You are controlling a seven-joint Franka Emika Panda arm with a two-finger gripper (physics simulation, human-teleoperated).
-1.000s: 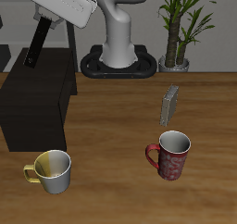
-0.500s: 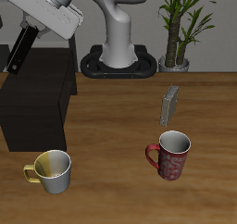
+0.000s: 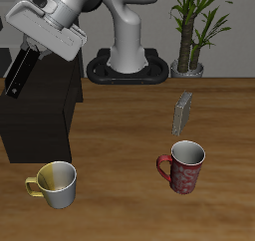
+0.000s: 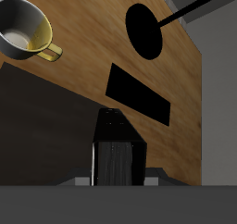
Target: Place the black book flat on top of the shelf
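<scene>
Presently: gripper clamped on black book, held tilted above the shelf; fingertips mostly hidden. Yellow mug on table; red mug, grey book well apart.

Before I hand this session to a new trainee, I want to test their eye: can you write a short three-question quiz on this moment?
1. True or false: the black book already lies flat on the shelf.
2. Multiple choice: which object stands on edge on the table between the red mug and the robot's base? A) a yellow mug B) a small grey book C) a plate
3. Fill in: the gripper is shut on the ____.

Key
1. False: it hangs tilted in the gripper above the shelf.
2. B: the small grey book; the yellow mug sits near the table's front edge, before the shelf.
3. black book
</scene>
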